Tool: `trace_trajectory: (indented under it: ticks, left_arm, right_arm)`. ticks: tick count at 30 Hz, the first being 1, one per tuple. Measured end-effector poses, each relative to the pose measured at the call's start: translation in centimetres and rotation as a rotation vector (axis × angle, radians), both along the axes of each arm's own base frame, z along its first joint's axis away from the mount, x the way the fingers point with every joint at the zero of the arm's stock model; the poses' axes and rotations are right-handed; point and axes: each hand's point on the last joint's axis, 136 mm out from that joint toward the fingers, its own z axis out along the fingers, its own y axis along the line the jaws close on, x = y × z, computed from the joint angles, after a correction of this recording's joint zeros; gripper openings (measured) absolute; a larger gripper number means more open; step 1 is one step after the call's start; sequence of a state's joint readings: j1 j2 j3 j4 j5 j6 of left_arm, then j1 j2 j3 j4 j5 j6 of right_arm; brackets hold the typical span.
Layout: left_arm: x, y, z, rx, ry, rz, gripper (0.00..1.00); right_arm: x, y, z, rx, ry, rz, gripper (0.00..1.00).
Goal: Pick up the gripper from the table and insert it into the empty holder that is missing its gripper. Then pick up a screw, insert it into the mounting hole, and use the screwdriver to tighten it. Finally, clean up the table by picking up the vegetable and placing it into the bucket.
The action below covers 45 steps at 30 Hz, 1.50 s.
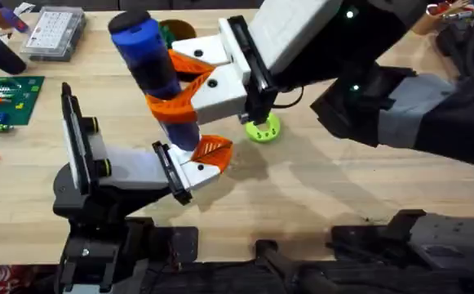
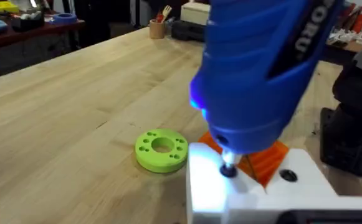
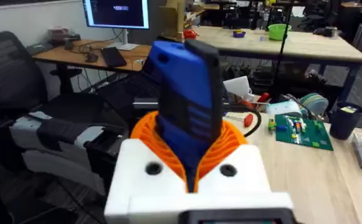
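Observation:
My right gripper [image 1: 167,82] reaches in from the upper right, its orange fingers [image 3: 227,140] shut around the blue screwdriver [image 1: 147,57]. The screwdriver stands nearly upright, and its metal bit [image 2: 228,168] presses down onto the white holder [image 1: 192,171] at the end of my left arm. The orange ribbed finger is part of that holder beside the bit. The screw is hidden under the bit. A blue light glows on the screwdriver body [image 2: 249,68]. The orange-brown bucket [image 1: 183,33] is partly hidden behind the screwdriver. The vegetable is out of view.
A bright green ring disc [image 1: 263,129] lies on the table just right of the holder. A clear compartment box [image 1: 55,33] and a green circuit board [image 1: 6,98] sit at the far left. Bare wood stretches to the right of the disc.

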State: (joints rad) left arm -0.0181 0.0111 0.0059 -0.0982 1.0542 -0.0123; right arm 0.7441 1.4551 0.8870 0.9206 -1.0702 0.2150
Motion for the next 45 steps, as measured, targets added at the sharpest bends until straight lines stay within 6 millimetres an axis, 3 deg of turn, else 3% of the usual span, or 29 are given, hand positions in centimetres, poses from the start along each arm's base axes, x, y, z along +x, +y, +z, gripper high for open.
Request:
trace_trajectory:
  ticks: [9,16,21,26,28,31,38,45]
  left_arm:
    - [0.0,0.0,0.0,0.0,0.0,0.0,0.018]
    - [0.0,0.0,0.0,0.0,-0.001,0.0,0.018]
    - [0.0,0.0,0.0,0.0,0.0,0.0,0.018]
    - [0.0,0.0,0.0,0.0,-0.001,0.0,0.018]
    - [0.0,0.0,0.0,0.0,0.0,0.0,0.018]
    - [0.0,0.0,0.0,-0.001,0.002,0.0,0.018]
    - [0.0,0.0,0.0,-0.001,0.002,0.0,0.018]
    - [0.0,0.0,0.0,-0.001,0.002,0.0,0.018]
  right_arm:
    - [0.1,-0.5,1.7,0.05,-0.016,0.02,0.041]
    - [1.7,-0.9,5.8,0.039,-0.005,0.013,0.041]
    - [1.5,-0.9,7.2,0.032,-0.012,0.028,0.042]
    - [2.9,-0.5,5.0,-0.101,0.118,-0.015,0.043]
    - [4.3,-0.3,3.1,-0.216,0.211,-0.093,0.041]
    - [5.6,-0.6,1.5,-0.331,0.217,-0.186,0.043]
    - [7.9,-3.2,4.1,-0.461,0.035,-0.395,0.043]
    - [9.9,-7.6,2.5,-0.716,-0.088,-0.627,0.043]
